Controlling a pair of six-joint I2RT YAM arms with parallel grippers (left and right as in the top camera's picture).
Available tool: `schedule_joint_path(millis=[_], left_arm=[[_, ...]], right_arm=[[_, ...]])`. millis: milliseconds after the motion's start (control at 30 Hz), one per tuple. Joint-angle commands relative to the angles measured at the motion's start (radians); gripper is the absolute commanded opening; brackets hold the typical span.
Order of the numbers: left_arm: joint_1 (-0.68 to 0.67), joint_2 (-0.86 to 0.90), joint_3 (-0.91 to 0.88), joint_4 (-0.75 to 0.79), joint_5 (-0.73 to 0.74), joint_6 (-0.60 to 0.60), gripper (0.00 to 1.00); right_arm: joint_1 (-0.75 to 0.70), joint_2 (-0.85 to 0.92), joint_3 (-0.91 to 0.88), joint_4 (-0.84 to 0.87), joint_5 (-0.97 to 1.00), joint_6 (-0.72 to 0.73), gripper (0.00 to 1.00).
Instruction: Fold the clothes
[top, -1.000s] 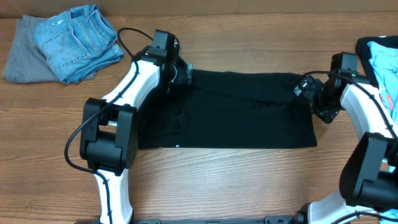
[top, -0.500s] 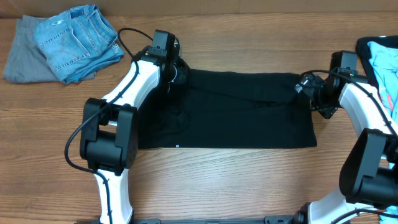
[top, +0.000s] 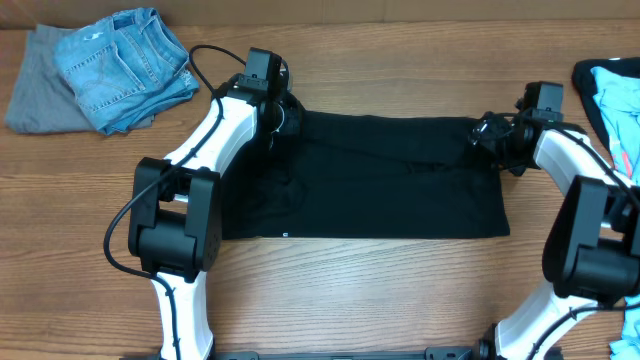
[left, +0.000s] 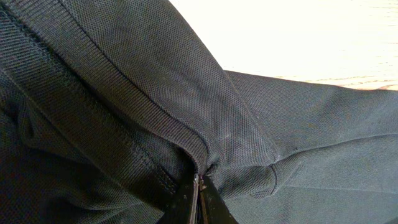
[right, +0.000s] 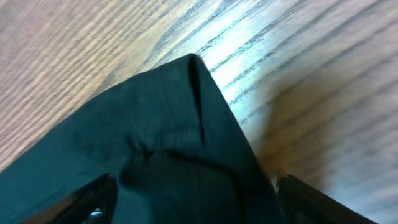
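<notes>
Flat black garment (top: 380, 190), wide folded rectangle

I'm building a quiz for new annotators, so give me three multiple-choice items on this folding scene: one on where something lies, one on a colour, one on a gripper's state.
1. Where do the jeans lie in the overhead view?
A. top left, on a grey cloth
B. bottom right, on bare wood
C. dead centre

2. The garment spread out in the middle is:
A. white
B. red
C. black

3. The left gripper is:
A. open, clear of any fabric
B. shut on the garment's edge
C. out of every view

Answers:
1 A: the overhead view shows them piled on grey at top left.
2 C: it is plain black all over.
3 B: the left wrist view shows its fingers pinched together on a fold of fabric.
</notes>
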Motion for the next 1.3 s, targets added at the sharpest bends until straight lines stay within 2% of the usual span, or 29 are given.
schedule_joint_path(millis=[0,167,200,400,733,967,1267], left_arm=[[-0.009,-0.003,0.008,-0.004,0.009,0.009,0.04],[-0.009,-0.003,0.008,-0.008,0.009,0.009,0.04],[-0.009,-0.003,0.008,-0.008,0.009,0.009,0.04],[-0.009,-0.003,0.008,-0.01,0.009,0.009,0.04],[-0.009,-0.003,0.008,-0.02,0.009,0.01,0.04],[-0.009,0.002,0.008,-0.023,0.009,0.016,0.04],[-0.009,0.003,0.007,-0.023,0.009,0.016,0.04]], right_arm=[[0.0,0.045,0.02,0.034,-0.015,-0.033,0.82],[0.002,0.059,0.02,0.05,-0.005,-0.059,0.74],[0.005,0.059,0.021,0.049,0.021,-0.058,0.67],[0.032,0.059,0.021,0.031,0.135,-0.059,0.63],[0.111,0.059,0.027,0.011,0.334,-0.058,0.63],[0.156,0.059,0.134,-0.098,0.432,-0.055,0.66],[0.177,0.059,0.179,-0.148,0.454,-0.045,0.67]])
